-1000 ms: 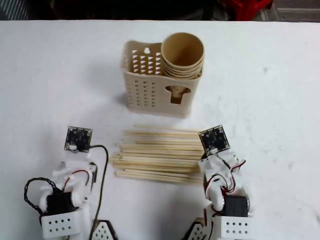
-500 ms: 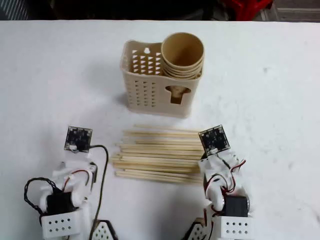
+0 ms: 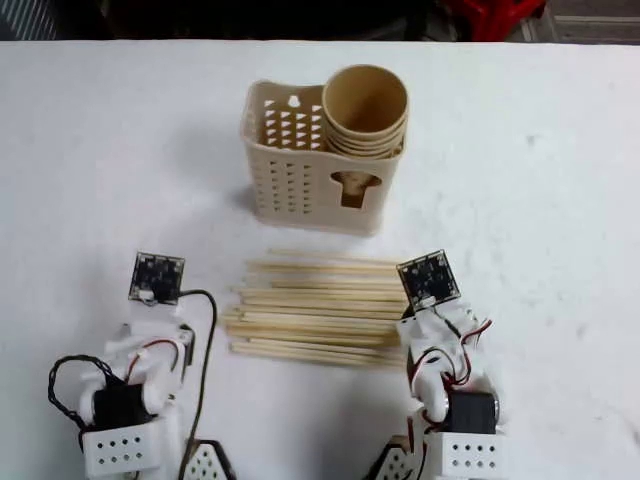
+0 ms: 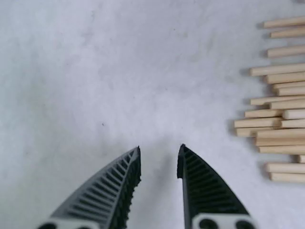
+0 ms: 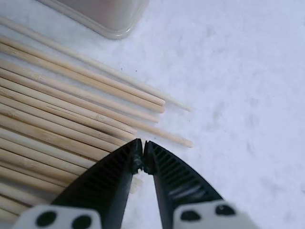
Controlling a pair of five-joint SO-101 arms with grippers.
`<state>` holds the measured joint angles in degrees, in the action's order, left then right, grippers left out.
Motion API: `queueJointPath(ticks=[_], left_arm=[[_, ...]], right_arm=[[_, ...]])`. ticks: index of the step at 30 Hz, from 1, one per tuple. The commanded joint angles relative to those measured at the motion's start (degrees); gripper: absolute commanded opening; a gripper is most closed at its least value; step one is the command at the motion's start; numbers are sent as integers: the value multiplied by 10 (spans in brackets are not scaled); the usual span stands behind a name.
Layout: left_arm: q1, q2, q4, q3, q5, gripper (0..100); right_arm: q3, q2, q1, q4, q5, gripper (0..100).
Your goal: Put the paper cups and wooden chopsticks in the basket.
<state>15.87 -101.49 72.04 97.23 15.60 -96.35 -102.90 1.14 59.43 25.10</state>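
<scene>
Stack of paper cups (image 3: 365, 105) sits nested upright in one end of the basket (image 3: 300, 190), rims standing above the basket's rim; that part of the task looks done. The basket's other end is open at the top, likely the room left for the wooden chopsticks (image 3: 315, 310). These lie on the table (image 3: 540, 180) in a loose flat pile, roughly parallel, running crosswise between the two arms and close to the basket, apart from it as far as the high view tells. Ends are ragged: some sticks poke out past the rest on both sides. Left gripper (image 4: 159, 150) hangs low over bare table near one set of stick ends, fingers spread a little, nothing between them, clear of the sticks. Right gripper (image 5: 143, 151) sits at the pile's opposite ends, fingertips pressed together right over the sticks; no stick is seen pinched between them. Judgement: one arm is stationed at each end of the pile so either could take sticks by the ends; the right one would need to part its fingers first. Open table lies wide to either side of the basket; the tight spots are the narrow strip between pile and basket wall, and the cups crowding half of the opening
</scene>
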Motion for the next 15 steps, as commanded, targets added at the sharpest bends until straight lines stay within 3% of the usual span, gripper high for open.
queueJointPath(ticks=[1,4,10,15], left_arm=[[6,-4,3,-2,-5,146],[-7,-4,0,-2,-5,146],[-104,-4,0,-2,-5,146],[-108,-4,2,-1,-4,146]], right_arm=[[-5,0,3,-8,4,18],[-5,0,3,-8,4,18],[-5,0,3,-8,0,18],[-5,0,37,-8,0,18]])
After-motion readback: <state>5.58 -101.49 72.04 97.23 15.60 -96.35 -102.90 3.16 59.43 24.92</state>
